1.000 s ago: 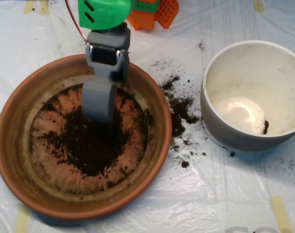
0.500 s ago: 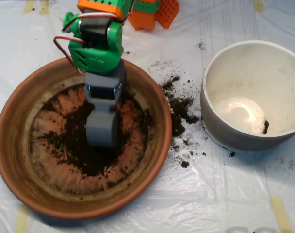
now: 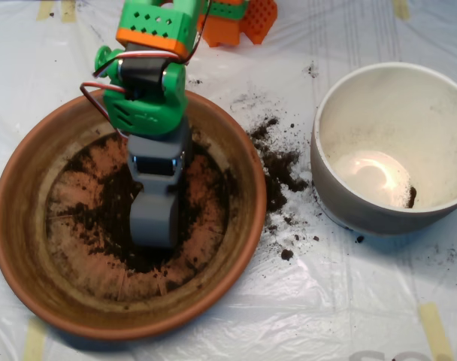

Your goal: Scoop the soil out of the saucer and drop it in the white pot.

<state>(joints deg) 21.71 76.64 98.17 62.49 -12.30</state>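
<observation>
A: Inside the saucer (image 3: 33, 248), the scoop (image 3: 154, 219) sits over the soil (image 3: 112, 218) at the dish's centre; whether its shells are apart cannot be told.

B: Advice: bite deep, then lift level toward the white pot (image 3: 341, 199), right of the saucer.

Saucer (image 3: 33, 226): large, round, shallow terracotta dish, upright, at left. Soil (image 3: 112, 218): dark, crumbly, spread thinly over the saucer floor; further crumbs lie scattered between saucer and pot. White pot (image 3: 349, 203): round, deep, upright, at right, holding one small dark clump.
</observation>
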